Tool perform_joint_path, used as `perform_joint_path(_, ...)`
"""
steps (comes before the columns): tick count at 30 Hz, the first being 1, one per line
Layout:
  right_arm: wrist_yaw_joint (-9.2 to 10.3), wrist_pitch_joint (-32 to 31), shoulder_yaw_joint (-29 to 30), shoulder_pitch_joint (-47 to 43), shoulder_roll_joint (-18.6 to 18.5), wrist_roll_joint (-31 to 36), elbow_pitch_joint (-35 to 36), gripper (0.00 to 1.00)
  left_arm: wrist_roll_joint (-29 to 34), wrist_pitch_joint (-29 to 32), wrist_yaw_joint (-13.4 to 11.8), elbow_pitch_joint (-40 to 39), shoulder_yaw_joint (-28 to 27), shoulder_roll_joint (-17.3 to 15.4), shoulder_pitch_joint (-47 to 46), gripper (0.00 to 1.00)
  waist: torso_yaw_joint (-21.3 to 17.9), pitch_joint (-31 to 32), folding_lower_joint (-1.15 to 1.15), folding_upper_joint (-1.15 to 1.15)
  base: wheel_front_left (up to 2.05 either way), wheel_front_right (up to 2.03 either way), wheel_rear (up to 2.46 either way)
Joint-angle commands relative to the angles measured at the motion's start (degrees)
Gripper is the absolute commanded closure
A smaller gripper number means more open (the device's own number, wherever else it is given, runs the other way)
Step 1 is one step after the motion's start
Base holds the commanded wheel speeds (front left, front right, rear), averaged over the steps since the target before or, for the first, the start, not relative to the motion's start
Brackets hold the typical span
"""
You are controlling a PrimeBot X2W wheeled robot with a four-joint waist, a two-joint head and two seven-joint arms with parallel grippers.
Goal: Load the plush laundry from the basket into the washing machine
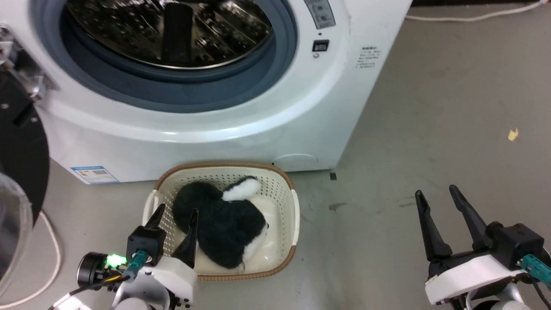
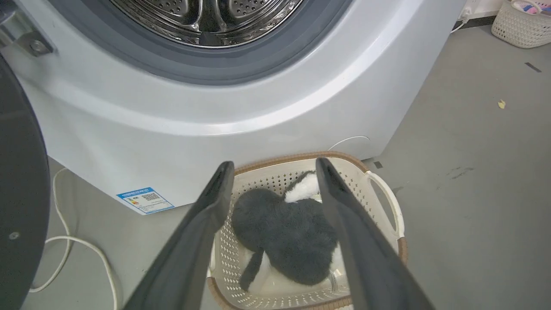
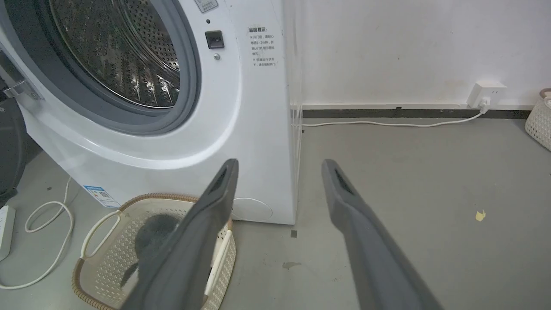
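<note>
The black plush toy with a white tip lies inside the cream basket on the floor, right before the white washing machine. The washer's porthole stands uncovered, showing the steel drum; its dark door hangs at the left. My left gripper is open at the basket's near-left corner, fingers apart over the plush, not touching it. My right gripper is open over bare floor, well right of the basket.
A white cable loops on the floor left of the basket. Another white basket stands far right by the wall, near a wall plug and its cord. A small yellow scrap lies on the grey floor.
</note>
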State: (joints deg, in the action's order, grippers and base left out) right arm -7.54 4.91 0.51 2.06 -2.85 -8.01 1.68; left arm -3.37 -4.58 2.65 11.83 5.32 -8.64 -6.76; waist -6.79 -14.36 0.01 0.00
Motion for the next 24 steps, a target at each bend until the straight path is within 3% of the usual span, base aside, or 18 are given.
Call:
perform_joint_path(1,0.02,0.74,-0.09,1.2,-0.01,-0.88,0.34,0.0,-0.82,-0.06,0.25,1.24,0.95,-1.05,-1.72,0.0,-0.88,-1.19,-0.01,0.0,0.0,0.0,0.0)
perform_joint_path(24,0.03,3.37,-0.65,3.28,-0.01,-5.4,2.21,0.0,-8.91,0.72,1.54,19.14,8.9,-6.62,-12.2,0.0,-6.34,-9.61,-0.01,0.0,0.0,0.0,0.0)
